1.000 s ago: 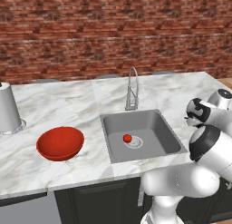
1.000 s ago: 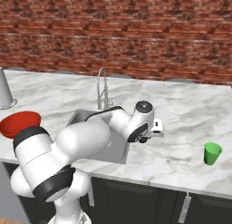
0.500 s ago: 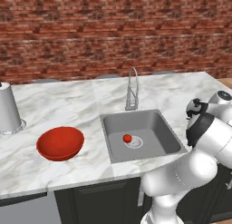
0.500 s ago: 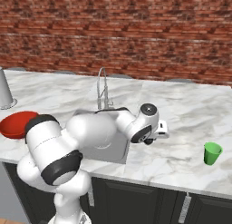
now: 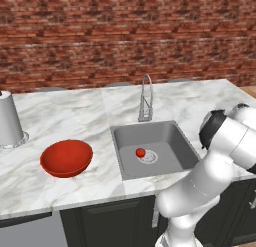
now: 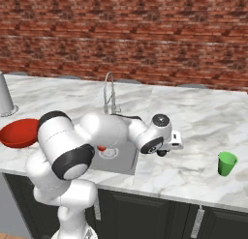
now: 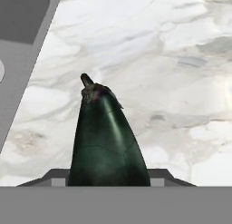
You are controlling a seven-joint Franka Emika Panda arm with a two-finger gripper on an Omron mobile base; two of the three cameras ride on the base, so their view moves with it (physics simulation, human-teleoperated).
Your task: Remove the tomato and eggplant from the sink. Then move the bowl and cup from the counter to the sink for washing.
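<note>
My gripper [image 6: 165,149] hangs just above the counter [image 6: 193,122], right of the sink [image 6: 127,158]. In the hand view the gripper [image 7: 108,178] is shut on the eggplant [image 7: 106,137], a dark oblong whose stem end points out over the marble. The tomato [image 5: 140,152] lies beside the drain in the sink [image 5: 170,136]; the right base view shows a sliver of the tomato [image 6: 101,148] behind my arm. The red bowl [image 5: 66,157] sits on the counter left of the sink. The green cup [image 6: 226,163] stands upright near the counter's front edge, right of the gripper.
A curved metal faucet [image 5: 145,97] rises behind the basin. A tall pale grey canister [image 5: 10,120] stands at the far left of the counter. A brick wall runs along the back. My arm's white links [image 6: 92,131] arch over the sink's front.
The hand with the eggplant has drifted a little to the right and down, toward the counter. The arm's elbow and shoulder have swung round. The tomato, bowl and cup have not moved.
</note>
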